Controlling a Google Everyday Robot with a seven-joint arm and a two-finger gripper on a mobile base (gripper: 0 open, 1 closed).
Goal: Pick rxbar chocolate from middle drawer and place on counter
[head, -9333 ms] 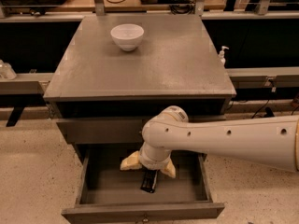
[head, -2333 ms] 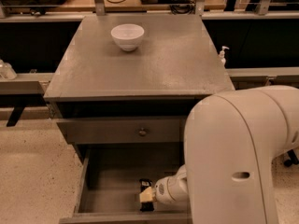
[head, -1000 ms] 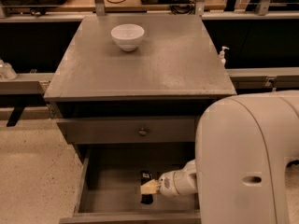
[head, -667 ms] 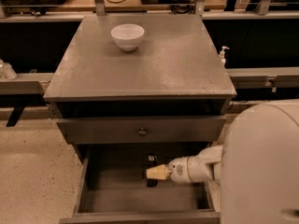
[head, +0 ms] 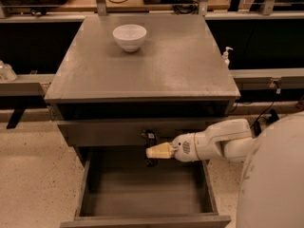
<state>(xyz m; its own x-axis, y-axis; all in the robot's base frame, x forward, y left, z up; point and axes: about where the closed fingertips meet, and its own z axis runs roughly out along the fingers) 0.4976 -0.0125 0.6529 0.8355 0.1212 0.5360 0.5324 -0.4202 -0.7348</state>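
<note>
The middle drawer [head: 142,191] stands pulled open at the bottom of the cabinet, and its grey floor is bare. My gripper [head: 155,151] reaches in from the right with cream fingers [head: 161,150]. It is shut on the rxbar chocolate [head: 150,136], a small black bar held upright above the drawer's back part, in front of the closed drawer front above. The counter [head: 161,65] is the grey top slab above that.
A white bowl [head: 129,36] sits at the back left of the counter. The closed drawer front [head: 104,132] spans the cabinet above the open drawer. A small pump bottle [head: 227,56] stands right of the cabinet. My white arm and body [head: 275,175] fill the lower right.
My gripper has risen from the drawer floor with the black bar in it and now holds it level with the upper drawer front. My arm has swung back to the right.
</note>
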